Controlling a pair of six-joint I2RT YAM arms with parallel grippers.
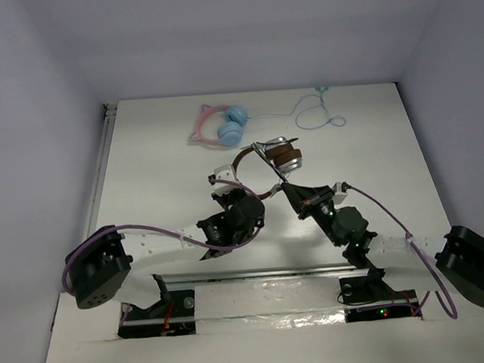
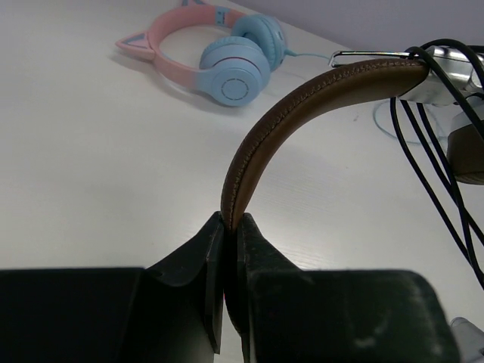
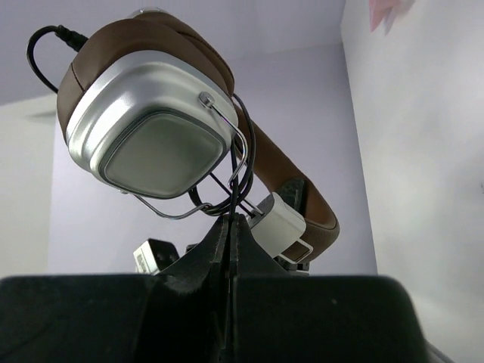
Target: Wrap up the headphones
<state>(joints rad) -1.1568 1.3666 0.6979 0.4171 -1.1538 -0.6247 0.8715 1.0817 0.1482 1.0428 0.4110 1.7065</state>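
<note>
The headphones are held up above the table between both arms. In the left wrist view my left gripper is shut on the lower end of their dark brown headband, which arches up to the right. Several strands of the thin black cable hang from the band's right end. In the right wrist view my right gripper is shut on the black cable just below a silver-grey ear cup. From above, the left gripper and the right gripper sit close together under the headphones.
The pink-and-blue cat-ear headphones lie at the back of the white table, with their light blue cable looped to the right; they also show in the left wrist view. Grey walls close in the table on three sides.
</note>
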